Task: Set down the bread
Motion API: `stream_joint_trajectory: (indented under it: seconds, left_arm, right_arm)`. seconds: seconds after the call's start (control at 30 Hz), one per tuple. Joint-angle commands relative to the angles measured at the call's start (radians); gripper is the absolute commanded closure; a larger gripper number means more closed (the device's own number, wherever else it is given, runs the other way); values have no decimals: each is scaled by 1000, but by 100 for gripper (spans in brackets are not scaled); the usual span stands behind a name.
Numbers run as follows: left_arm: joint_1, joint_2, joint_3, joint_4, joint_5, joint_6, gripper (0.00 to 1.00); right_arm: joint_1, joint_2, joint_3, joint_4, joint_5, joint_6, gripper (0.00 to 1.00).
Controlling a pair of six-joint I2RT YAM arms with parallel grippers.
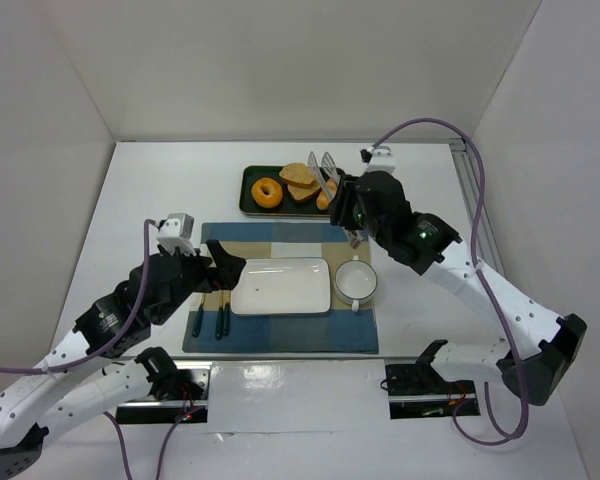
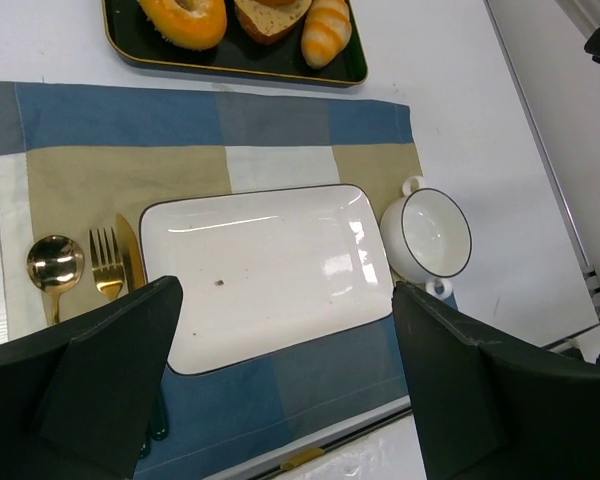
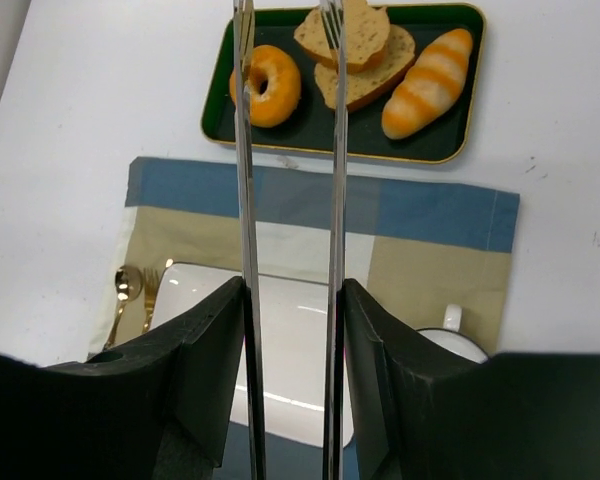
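My right jaws pinch long silver metal tongs (image 3: pixel 244 150), tips parted over the tan speckled bread slices (image 3: pixel 355 45) in the dark green tray (image 3: pixel 325 125); my left jaws are spread. One tine sits near the glazed orange doughnut (image 3: pixel 280 95) in that tray and might snag it.

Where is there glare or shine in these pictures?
Left wrist view: white glare patches on the plate, and the gold spoon gleams. Right wrist view: bright glints run along the metal tongs. Top view: a mirror-like reflection lies along the table at its near edge.
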Motion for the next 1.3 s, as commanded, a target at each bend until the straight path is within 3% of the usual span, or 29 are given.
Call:
stream_joint_trajectory:
  seconds: [0.0,0.13,0.37,0.73,1.07,1.27]
  left_arm:
    - [-3,1,38,34,27,34,0]
    - [-3,1,79,9,15,44,0]
    - [-3,14,119,-11,6,77,0]
    - [-3,127,137,20,-25,118,0]
    - [-3,136,95,51,-68,118,0]
    - [-3,104,85,38,-79,118,0]
  right_arm:
    - [97,1,90,-55,142,56,51]
    - [168,56,113,-55,190,56,51]
    - [166,139,84,58,162,-22,51]
    - [24,288,7,270,-2,-155,51]
    - [-165,443,133,333,-181,-210,51]
    - [-191,529,207,333,-230,-220,51]
